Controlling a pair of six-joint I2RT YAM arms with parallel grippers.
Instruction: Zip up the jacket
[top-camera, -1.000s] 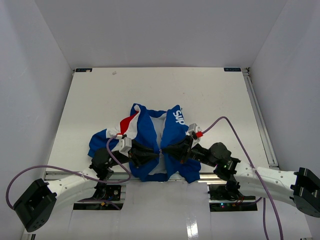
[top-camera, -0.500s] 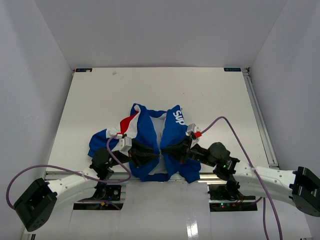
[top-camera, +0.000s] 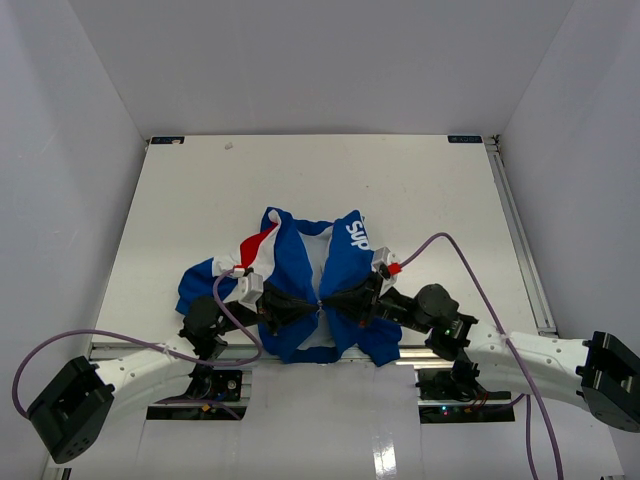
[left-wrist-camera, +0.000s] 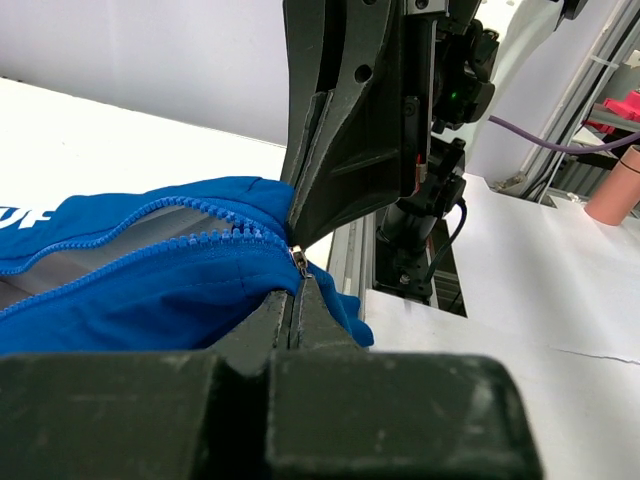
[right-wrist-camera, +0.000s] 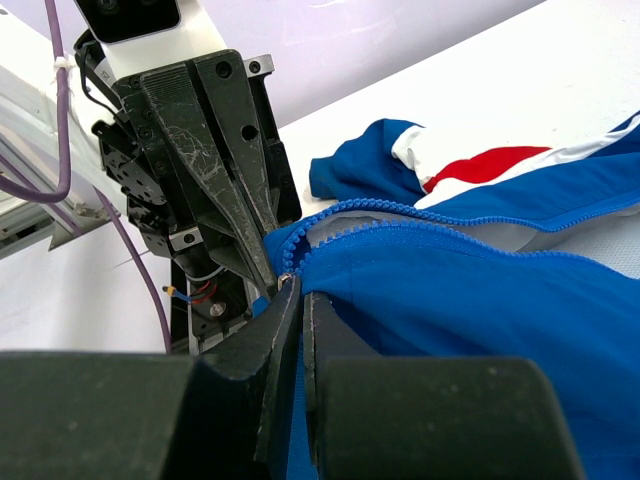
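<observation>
Top view: the jacket (top-camera: 290, 255) lies on the desk (top-camera: 200, 190), lower middle of the frame. The left gripper (top-camera: 311, 306) and right gripper (top-camera: 329, 300) meet at its bottom, hardly moved since a second ago.

Left wrist view: the left gripper is clenched on the jacket beside the slider (left-wrist-camera: 298, 262).

Right wrist view: the right gripper is clenched on the other front edge. The zipper (right-wrist-camera: 450, 215) is open, so I think the pulling has not begun.

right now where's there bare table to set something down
Bare table runs wide between the jacket and the table's far edge, and down both sides of the jacket. It is crowded at the near edge, where the left claw and right claw pinch the jacket's hem.
</observation>
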